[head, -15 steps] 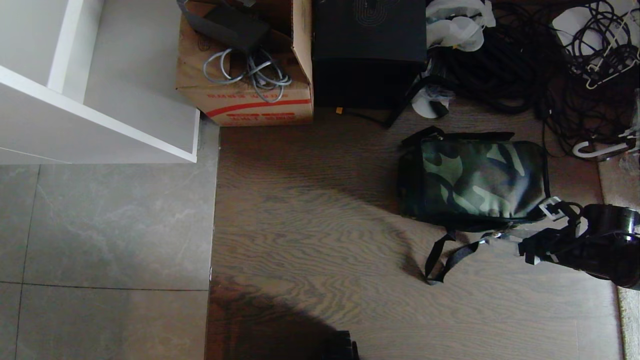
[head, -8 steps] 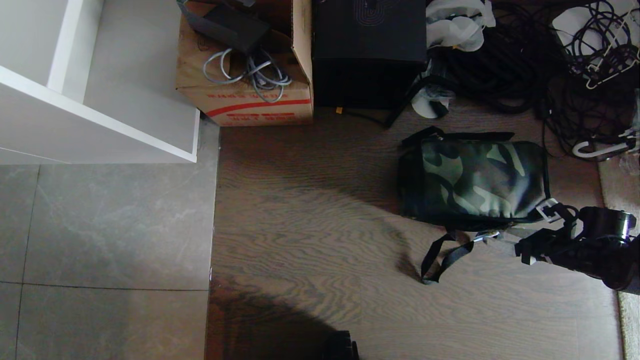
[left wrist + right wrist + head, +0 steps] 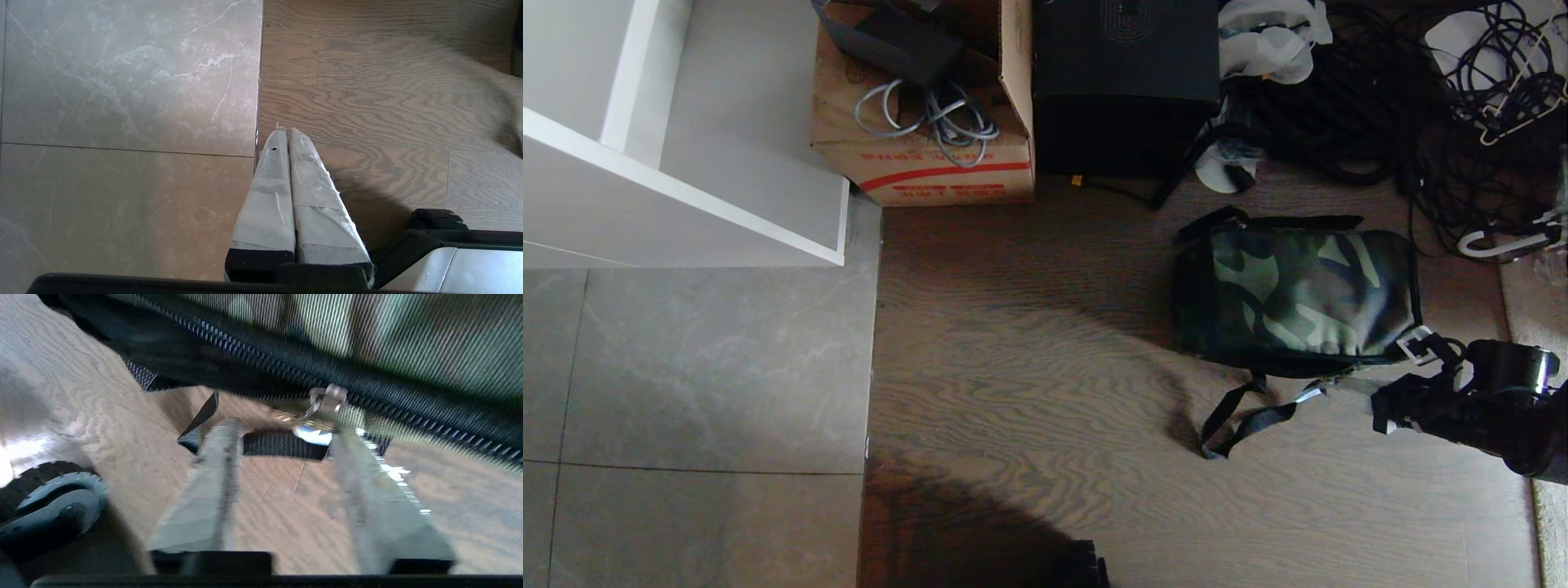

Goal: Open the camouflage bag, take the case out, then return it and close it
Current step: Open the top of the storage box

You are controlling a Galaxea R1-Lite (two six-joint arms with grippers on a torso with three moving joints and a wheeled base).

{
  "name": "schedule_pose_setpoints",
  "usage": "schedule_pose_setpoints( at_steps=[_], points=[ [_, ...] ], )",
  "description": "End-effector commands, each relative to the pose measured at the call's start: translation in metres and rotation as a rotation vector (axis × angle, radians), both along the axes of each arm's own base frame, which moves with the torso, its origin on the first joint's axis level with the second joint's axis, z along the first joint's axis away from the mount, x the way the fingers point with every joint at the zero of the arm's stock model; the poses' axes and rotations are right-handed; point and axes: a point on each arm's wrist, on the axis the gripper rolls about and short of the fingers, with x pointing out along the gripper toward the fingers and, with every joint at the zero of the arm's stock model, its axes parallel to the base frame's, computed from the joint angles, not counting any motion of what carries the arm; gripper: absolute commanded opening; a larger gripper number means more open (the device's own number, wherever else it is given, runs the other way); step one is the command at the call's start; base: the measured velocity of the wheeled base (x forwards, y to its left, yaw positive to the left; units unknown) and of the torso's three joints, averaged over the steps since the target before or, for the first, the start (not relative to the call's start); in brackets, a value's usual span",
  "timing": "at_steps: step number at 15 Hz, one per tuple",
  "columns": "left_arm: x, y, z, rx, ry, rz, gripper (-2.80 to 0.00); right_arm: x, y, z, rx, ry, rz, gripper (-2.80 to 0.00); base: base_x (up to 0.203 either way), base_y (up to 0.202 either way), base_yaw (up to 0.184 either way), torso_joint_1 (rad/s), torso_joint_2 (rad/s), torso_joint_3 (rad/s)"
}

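right tool (image 3: pixel 282 428): fingers spread, now narrowing around zipper pull (image 3: pixel 316 430) | camouflage bag (image 3: pixel 1298 294): zipped | left tool (image 3: pixel 286 132): pressed together, parked | step: opening begins

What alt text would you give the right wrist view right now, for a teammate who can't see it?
The right gripper has its two pale fingers spread apart, reaching toward the silver zipper pull on the black zipper of the camouflage bag. A black strap lies on the wooden floor between the fingertips.
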Motion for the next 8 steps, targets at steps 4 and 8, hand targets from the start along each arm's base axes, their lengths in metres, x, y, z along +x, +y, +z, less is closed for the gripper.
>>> schedule_pose_setpoints(
  at_steps=[4, 8],
  points=[
    [0.0001, 0.0, 0.0, 0.0, 0.001, -0.001, -2.8, 0.0009, -0.0004, -0.0029, -0.015, -0.038, 0.002, -2.8, 0.0, 0.0, 0.0, 0.0, 0.0, 0.0],
    [0.0, 0.0, 0.0004, 0.0, 0.0, 0.0, -2.8, -0.005, -0.0009, 0.0042, -0.013, -0.037, -0.004, -2.8, 0.0, 0.0, 0.0, 0.0, 0.0, 0.0]
  ],
)
